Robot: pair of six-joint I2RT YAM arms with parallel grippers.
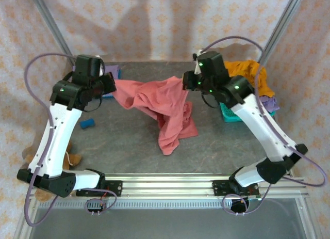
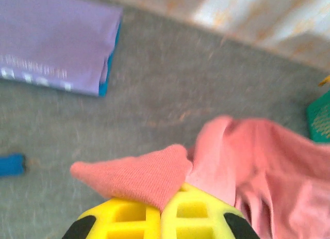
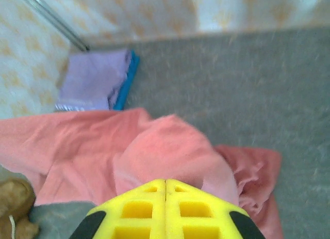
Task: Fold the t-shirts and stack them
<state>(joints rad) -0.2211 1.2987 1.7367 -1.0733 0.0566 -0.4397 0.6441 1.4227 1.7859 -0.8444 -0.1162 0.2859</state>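
Above the tabletop point(image 1: 129, 146) I hold the dusty red t-shirt point(image 1: 154, 102) lifted between the left pincer point(image 1: 109, 85) and the right pincer point(image 1: 186, 81), both clamped on its cloth, and next I think it needs laying flat for folding.

Teddy bear point(image 1: 74, 159) sits left, teal basket point(image 1: 230, 115) right.

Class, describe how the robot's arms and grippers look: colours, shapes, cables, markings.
The left arm and right arm have white links joined by black housings with small green lights. A thin lavender cable loops beside each. The left gripper and right gripper have yellow fingers with rectangular cut-outs and black outer corners.
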